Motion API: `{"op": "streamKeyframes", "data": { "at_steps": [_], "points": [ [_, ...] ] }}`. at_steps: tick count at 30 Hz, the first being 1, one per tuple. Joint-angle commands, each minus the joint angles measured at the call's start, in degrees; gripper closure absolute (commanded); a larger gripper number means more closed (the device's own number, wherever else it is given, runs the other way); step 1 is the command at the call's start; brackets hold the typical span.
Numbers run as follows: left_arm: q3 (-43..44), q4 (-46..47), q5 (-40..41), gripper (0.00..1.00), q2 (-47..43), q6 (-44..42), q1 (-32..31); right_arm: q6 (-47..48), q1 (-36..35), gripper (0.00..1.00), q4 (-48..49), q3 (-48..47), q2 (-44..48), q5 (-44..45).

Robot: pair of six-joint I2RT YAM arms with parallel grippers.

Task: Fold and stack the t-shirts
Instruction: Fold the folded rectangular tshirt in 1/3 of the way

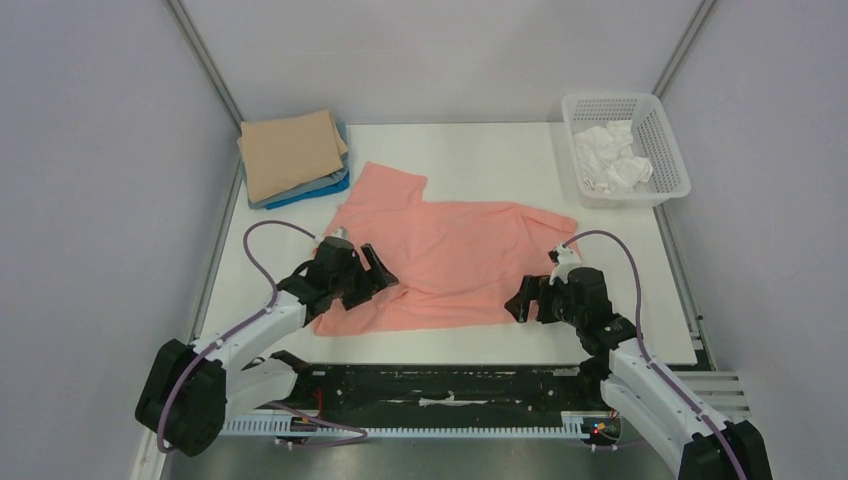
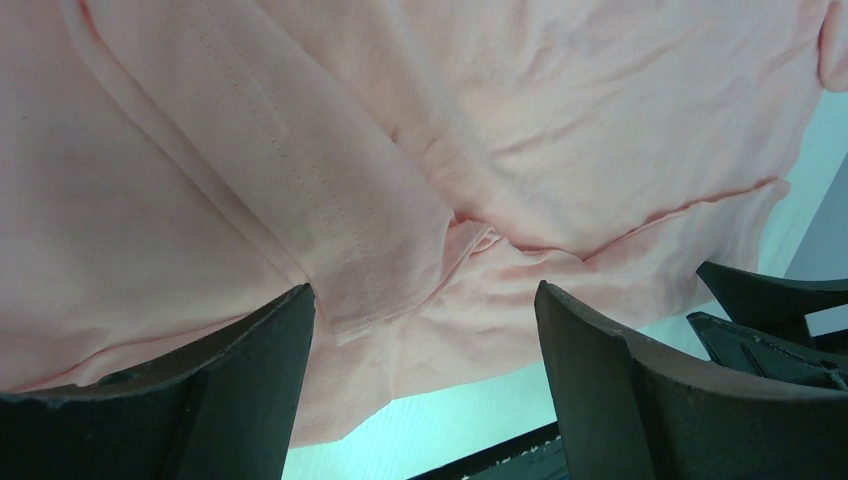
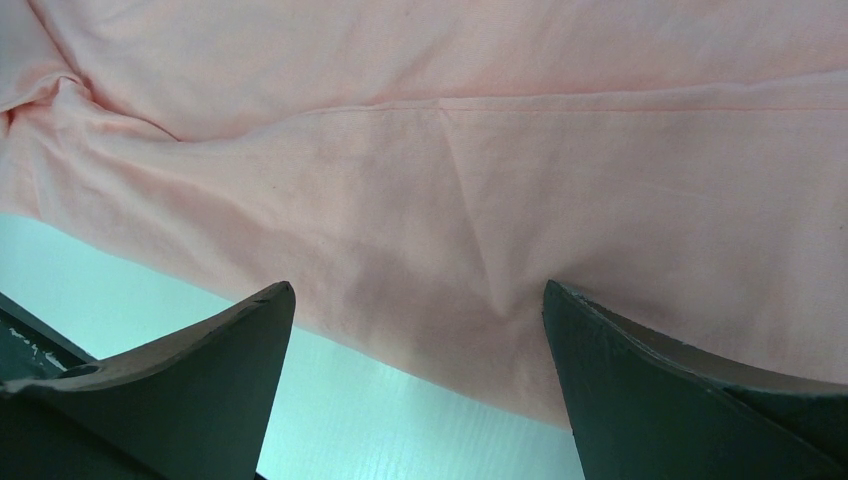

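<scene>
The pink tee (image 1: 455,255) lay spread and rumpled across the middle of the white surface (image 1: 480,150), one sleeve pointing to the far left, its near hem close to the near edge. Behind it, at the far left corner, sat a stack (image 1: 290,160) of folded shirts: a tan tee (image 1: 288,148) on top, a grey tee (image 1: 262,203) showing as a thin edge under it, and a blue tee (image 1: 312,193) lowest.

The left arm (image 1: 265,322) reached over the pink tee's near left corner. The left jaws stood wide apart above a bunched, stitched fold of the pink cloth (image 2: 500,130); whether the tips touched it could not be told. The right arm (image 1: 640,370) reached to the near hem on the right side. The right jaws were also wide apart, straddling the hem (image 3: 500,170), with nothing gripped.

A white mesh basket (image 1: 662,128) stood at the far right corner, holding crumpled white cloth (image 1: 610,162).
</scene>
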State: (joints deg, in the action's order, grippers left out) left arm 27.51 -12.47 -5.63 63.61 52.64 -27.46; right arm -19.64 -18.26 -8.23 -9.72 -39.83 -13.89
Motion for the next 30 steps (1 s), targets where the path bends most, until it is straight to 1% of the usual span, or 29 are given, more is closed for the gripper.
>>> {"op": "streamKeyframes", "data": {
  "at_steps": [1,3,10,24,27,30],
  "points": [
    [-1.3,-3.7,4.1,0.13,-5.0,-1.2,-0.1,1.1,-0.2,0.02,-3.3,-0.6,-1.0,2.1],
    [-2.2,-2.2,4.2,0.13,-4.8,-1.1,-0.2,1.2,-0.2,0.02,-3.3,-0.4,-1.1,2.6],
    [-1.2,2.9,1.8,0.13,1.4,-1.3,-0.1,1.3,-0.1,0.02,-3.0,-0.6,-1.9,2.7],
    [4.0,5.2,3.0,0.13,6.2,-3.5,-0.1,1.7,-0.2,0.02,-3.9,-0.7,-0.5,3.1],
    [4.1,7.1,3.4,0.13,7.6,-3.4,-0.1,2.2,-0.2,0.02,-4.5,-1.2,-0.5,3.9],
    [4.8,9.1,1.9,0.13,10.3,-3.6,-0.1,2.4,-0.2,0.02,-4.6,-1.3,-0.6,4.2]
  ]
}}
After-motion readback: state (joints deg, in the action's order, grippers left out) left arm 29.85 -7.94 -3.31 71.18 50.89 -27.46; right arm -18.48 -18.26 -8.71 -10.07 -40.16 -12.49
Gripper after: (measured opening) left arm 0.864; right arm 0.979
